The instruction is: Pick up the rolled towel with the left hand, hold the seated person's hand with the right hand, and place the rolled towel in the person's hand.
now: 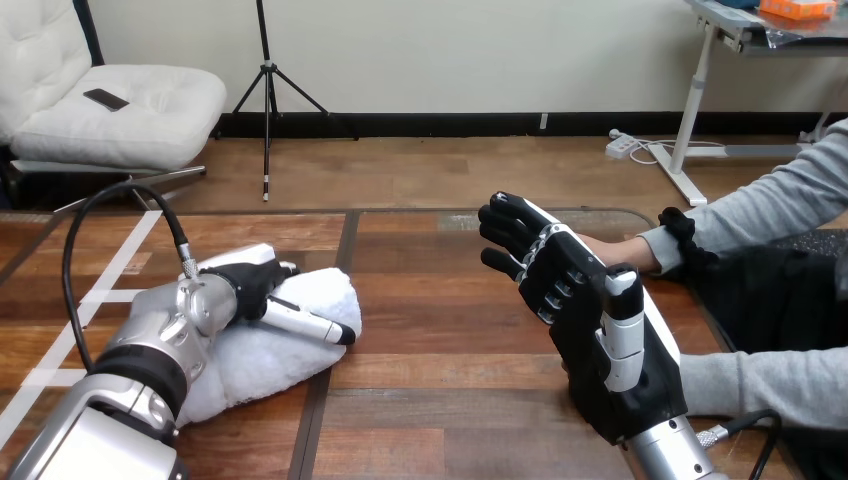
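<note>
At the table's [450, 345] left, the left hand [250, 287] lay on top of the rolled towel [275, 360], which rested on the wood with nothing of it lifted. Whether that hand had any real grip on the towel could not be told. That was the first risk: the towel looked soft and bulky, and a shallow hold on its upper side could let it sag, unroll or slip out once raised. Across the middle lay a stretch of bare wood, so the towel sat well apart from where it was wanted, and a loose roll would probably have come undone along that carry. To the right, the right hand [570, 290] stood raised with its fingers slightly bent and close together, holding nothing. The person's hand was hidden behind it apart from the wrist [625, 250], and whether the two touched could not be told. Closing blind there could have missed the hand or pinched it. It also left little open palm for the towel.
</note>
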You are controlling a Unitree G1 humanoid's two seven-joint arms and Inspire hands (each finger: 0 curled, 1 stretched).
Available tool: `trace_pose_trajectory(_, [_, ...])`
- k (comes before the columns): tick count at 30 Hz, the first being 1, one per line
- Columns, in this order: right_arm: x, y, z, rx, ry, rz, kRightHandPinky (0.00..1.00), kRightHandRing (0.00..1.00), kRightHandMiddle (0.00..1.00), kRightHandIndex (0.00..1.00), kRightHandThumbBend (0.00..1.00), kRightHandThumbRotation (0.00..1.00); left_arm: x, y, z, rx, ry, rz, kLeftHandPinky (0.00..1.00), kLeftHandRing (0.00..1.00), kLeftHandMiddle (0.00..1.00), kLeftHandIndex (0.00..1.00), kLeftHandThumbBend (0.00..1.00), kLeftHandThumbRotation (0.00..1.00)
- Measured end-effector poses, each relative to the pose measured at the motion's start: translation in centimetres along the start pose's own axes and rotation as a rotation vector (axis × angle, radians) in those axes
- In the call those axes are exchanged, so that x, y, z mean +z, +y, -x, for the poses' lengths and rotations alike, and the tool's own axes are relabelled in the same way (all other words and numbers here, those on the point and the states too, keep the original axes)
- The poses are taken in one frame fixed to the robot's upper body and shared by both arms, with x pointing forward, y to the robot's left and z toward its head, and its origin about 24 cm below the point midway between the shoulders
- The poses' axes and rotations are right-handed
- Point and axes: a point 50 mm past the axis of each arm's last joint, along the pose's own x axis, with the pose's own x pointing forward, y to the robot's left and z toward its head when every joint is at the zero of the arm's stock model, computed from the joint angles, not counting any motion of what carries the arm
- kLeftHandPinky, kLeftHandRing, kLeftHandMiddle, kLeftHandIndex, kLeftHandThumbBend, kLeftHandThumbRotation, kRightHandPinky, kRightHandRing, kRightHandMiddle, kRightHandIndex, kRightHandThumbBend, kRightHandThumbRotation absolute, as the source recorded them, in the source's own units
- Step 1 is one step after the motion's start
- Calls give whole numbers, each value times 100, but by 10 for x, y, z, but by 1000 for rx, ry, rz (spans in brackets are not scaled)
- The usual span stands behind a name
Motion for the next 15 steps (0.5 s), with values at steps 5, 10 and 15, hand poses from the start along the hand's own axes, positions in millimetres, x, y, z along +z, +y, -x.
trace_pose_trajectory(5, [0, 0, 0, -2, 0, 0, 89, 91, 88, 86, 94, 100, 1, 1, 0, -33, 1, -11, 95, 100, 100, 99, 100, 72])
trace_pose_trajectory(10, [0, 0, 0, -3, 0, 1, 89, 91, 88, 86, 93, 100, 3, 4, 1, -72, 7, -17, 95, 99, 99, 100, 100, 74])
trace_pose_trajectory(15, [0, 0, 0, -3, -2, 2, 89, 91, 88, 87, 92, 100, 6, 8, 2, -111, 14, -20, 93, 97, 99, 100, 100, 76])
